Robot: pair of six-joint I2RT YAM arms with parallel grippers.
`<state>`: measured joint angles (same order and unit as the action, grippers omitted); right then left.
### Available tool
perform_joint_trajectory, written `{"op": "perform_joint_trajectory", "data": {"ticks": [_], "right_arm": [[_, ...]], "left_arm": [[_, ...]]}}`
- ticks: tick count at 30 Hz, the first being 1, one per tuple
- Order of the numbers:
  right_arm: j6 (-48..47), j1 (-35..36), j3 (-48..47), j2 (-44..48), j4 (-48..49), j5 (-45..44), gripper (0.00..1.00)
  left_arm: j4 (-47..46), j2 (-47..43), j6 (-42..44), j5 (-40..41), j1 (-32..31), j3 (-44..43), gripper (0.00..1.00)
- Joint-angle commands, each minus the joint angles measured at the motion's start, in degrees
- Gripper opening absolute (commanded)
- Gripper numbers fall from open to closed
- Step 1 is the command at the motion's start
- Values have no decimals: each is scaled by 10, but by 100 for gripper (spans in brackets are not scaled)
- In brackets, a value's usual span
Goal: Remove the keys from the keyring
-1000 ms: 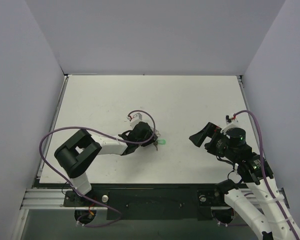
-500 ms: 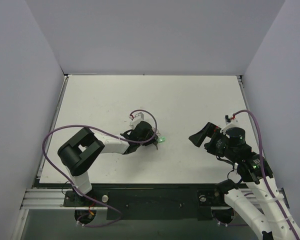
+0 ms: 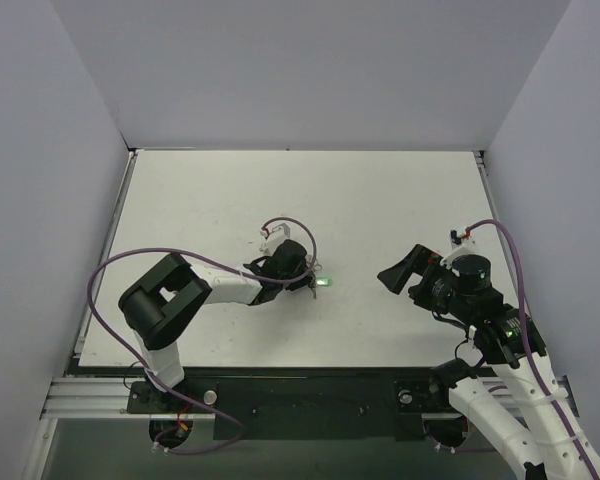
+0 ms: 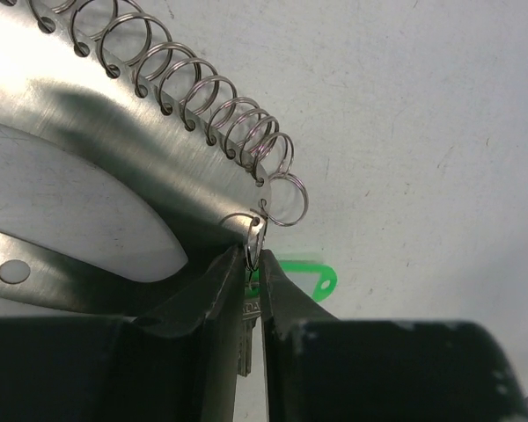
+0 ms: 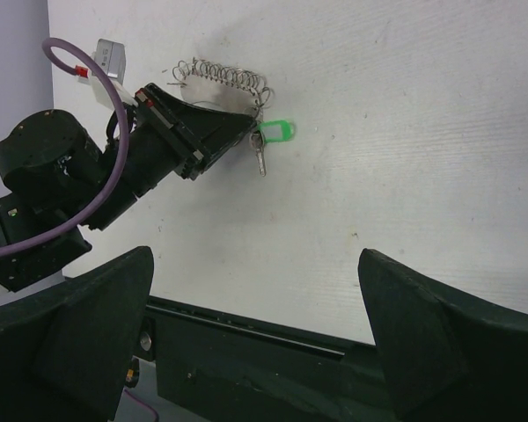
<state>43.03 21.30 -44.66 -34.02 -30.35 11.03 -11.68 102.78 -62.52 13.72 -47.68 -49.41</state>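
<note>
The keyring [image 4: 88,132] is a flat grey metal loop with an oval opening and a row of wire rings along one edge. It lies on the table under my left gripper [image 4: 252,257]. A small silver key [image 4: 245,338] hangs from one of those rings, with its green plastic tag [image 4: 310,280] beside it. My left gripper's jaws stand pressed together on the key and its small ring. In the right wrist view the keyring [image 5: 213,77], key [image 5: 261,163] and green tag [image 5: 276,132] show at the left gripper's tip. My right gripper [image 5: 260,352] hangs open and empty, well to the right.
The white table [image 3: 380,200] is walled by grey panels at the back and both sides. A purple cable [image 3: 200,262] loops over the left arm. A black rail [image 3: 300,395] runs along the near edge between the arm bases.
The left gripper's jaws have drawn together around the key, and that arm has edged slightly to the right. The green tag has shifted a little with it. The right arm has not moved.
</note>
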Motion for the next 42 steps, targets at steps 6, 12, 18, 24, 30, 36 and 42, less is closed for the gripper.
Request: {"op": "perform_joint_trajectory", "data": {"ticks": [6,12,18,24,30,36,42], "right_arm": [[-10,-2,-17,-3,11,8,96],[-12,-2,-12,-3,11,13,96],[-14,-2,-12,1,11,24,96],[16,-2,-15,21,42,51,95],[84,-1,17,61,137,108,93],[159,2,41,94,259,140,89],[230,10,55,117,332,110,83]], "left_arm": [[15,14,11,11,-2,-35,11],[19,21,14,7,-2,-46,0],[23,-6,19,1,-3,-39,0],[33,-88,-1,-11,-7,-10,0],[55,-217,-5,-10,-20,26,0],[78,-334,12,-2,-36,35,0],[139,-421,-29,33,-63,20,0]]}}
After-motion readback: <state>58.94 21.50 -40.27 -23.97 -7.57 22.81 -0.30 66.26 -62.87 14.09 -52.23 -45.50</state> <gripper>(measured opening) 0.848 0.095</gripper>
